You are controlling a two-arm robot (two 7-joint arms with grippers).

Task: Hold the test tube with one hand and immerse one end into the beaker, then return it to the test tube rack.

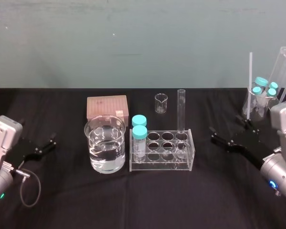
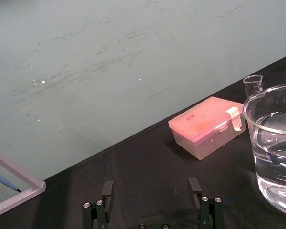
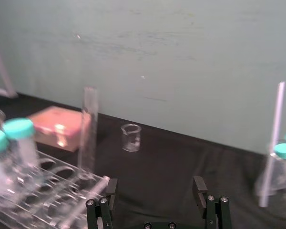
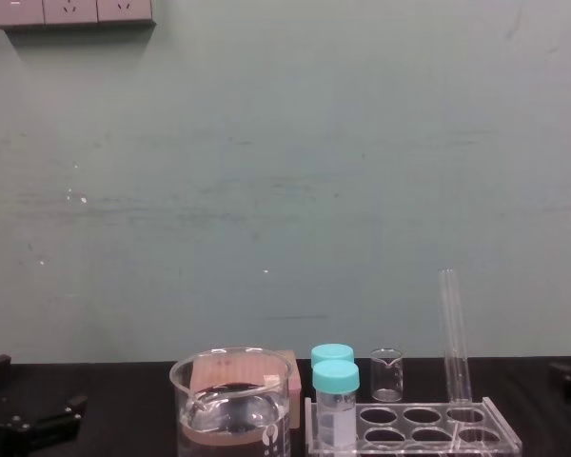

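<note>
A pale green wall stands behind a table [image 1: 148, 205] covered in black cloth. Near the middle of the table sits the clear rack [image 1: 162, 164], and the tall glass test tube [image 1: 181, 112] stands upright in the hole at the right end of its back row, rising well above everything around it. Two teal-capped vials [image 1: 139, 137] stand at the rack's left end, one behind the other. Just beside the rack on its left is the large beaker [image 1: 105, 144], about half full of clear liquid. Behind the beaker lies a pink box [image 1: 107, 107], and a tiny beaker [image 1: 161, 103] stands behind the rack, apart from it. The left tool [image 2: 151, 183] is low over the table at the robot's left, well apart from the beaker, its two fingers spread wide with nothing between them. The right tool [image 3: 155, 182] is low at the robot's right, pointing towards the rack but apart from it, its fingers likewise spread and gripping nothing. Behind the right tool, at the table's far right, a clear glass beaker holds more teal-capped vials.
</note>
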